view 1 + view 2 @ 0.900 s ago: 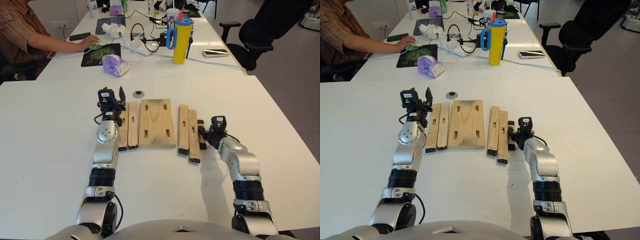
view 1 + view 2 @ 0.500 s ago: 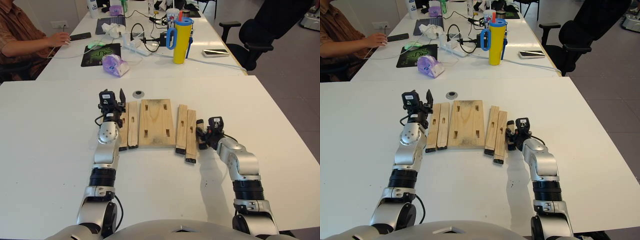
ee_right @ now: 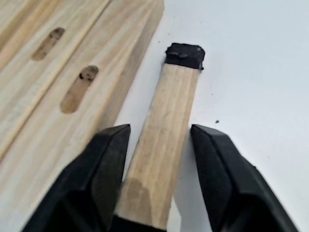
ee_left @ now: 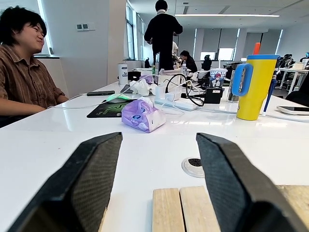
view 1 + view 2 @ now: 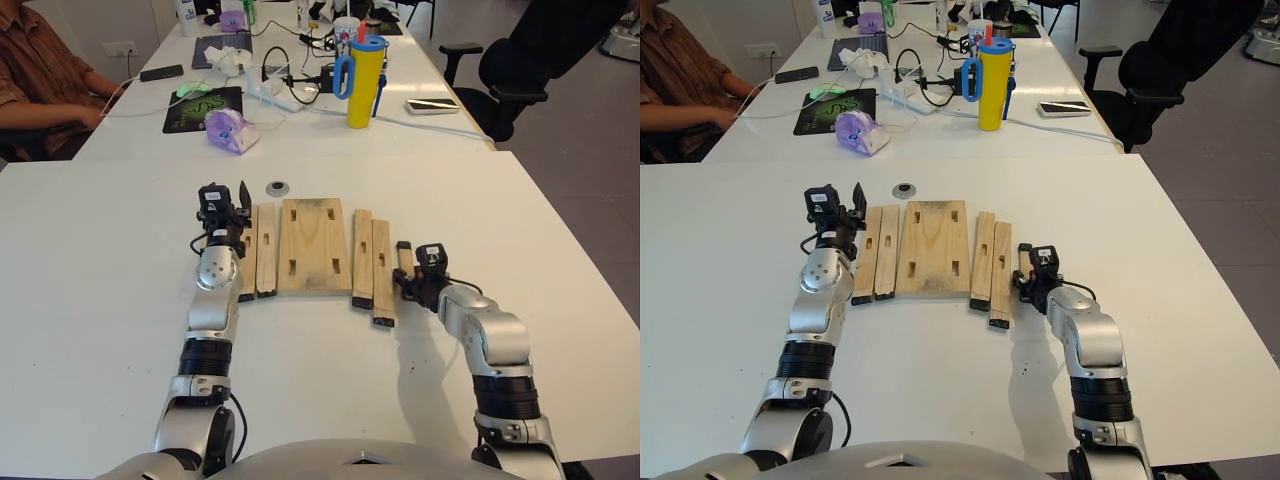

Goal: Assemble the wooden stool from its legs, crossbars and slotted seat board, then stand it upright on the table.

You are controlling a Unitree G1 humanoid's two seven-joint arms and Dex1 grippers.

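Seat board (image 5: 313, 245) lies on white table (image 5: 90, 300).

Pale wooden seat board (image 5: 313, 245); white table (image 5: 100, 300)

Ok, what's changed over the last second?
The right claw has drawn back slightly toward the robot and sits open astride the black-tipped stick. The two slotted planks beside it have slid a little toward the seat board. The seat board, the left planks and the open left claw at their far end stayed put.
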